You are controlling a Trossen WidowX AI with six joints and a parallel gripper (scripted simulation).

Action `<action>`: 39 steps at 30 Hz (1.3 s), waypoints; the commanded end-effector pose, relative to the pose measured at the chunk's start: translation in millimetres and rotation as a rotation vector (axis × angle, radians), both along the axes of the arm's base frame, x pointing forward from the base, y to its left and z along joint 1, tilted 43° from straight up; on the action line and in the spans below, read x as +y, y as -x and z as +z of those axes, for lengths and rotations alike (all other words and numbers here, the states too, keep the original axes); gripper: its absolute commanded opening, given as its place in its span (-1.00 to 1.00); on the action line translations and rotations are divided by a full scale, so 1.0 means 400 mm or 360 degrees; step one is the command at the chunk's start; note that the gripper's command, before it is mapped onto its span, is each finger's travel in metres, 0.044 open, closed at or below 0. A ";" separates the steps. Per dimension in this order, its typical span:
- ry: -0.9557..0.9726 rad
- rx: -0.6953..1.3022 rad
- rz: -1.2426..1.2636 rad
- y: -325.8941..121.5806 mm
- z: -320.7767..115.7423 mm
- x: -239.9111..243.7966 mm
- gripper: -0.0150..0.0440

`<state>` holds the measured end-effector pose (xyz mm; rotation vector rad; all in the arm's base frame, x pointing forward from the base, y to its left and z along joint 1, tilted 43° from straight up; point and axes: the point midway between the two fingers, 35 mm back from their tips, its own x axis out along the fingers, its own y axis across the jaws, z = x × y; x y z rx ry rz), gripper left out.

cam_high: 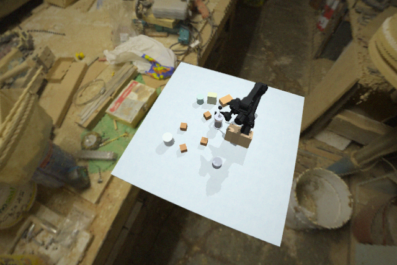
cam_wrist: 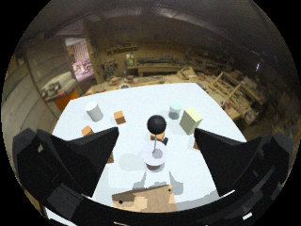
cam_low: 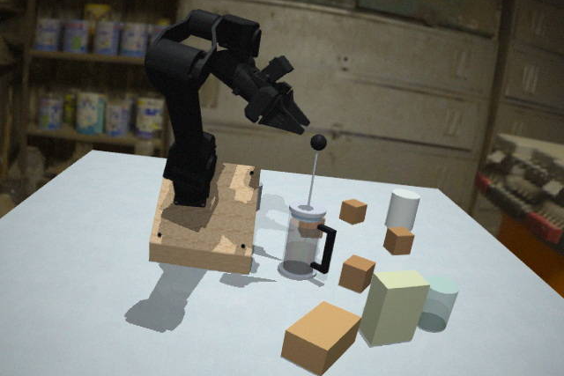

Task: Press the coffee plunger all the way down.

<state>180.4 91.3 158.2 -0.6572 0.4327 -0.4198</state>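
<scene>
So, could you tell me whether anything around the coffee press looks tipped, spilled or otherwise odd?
Nothing stands out. The coffee press stands upright with its plunger knob fully raised, and the open pincer hangs beside the knob, not touching it.

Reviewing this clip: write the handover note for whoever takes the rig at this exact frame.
Gripper: open, empty, tilted down, just above and beside the plunger knob, not touching it.
Coffee press: upright on the table, next to the wooden base, handle toward the blocks.
Done: nothing pressed; the rod stands fully raised.
Left: set the gripper on the knob, push straight down to the lid without shifting the press, then release.
</scene>
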 end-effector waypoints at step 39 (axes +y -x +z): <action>0.0006 -0.0001 -0.0008 -0.080 -0.023 -0.052 0.00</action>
